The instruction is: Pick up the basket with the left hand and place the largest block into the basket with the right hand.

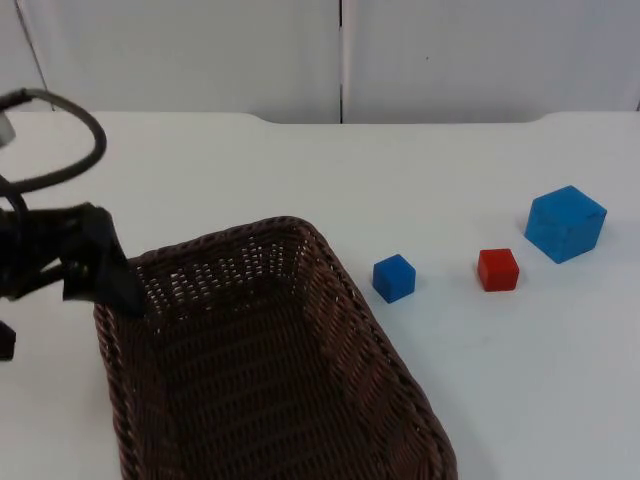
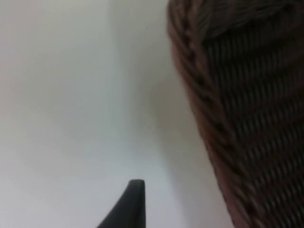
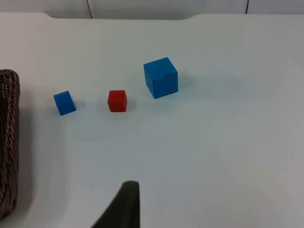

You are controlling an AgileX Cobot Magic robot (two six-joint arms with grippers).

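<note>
The left pincer (image 1: 125, 290) is open beside the basket (image 1: 330, 270) rim at the tabletop's left edge. A thin rim hold could slip, tilting it. The largest block (image 1: 566, 223) sits near the right edge; the right pincer's state cannot be told.

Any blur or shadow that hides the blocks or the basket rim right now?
Top view: sharp, the big blue block, red block and small blue block cast only faint shadows. Left wrist view: basket rim soft, out of focus. Right wrist view: blocks clear, even light.
</note>
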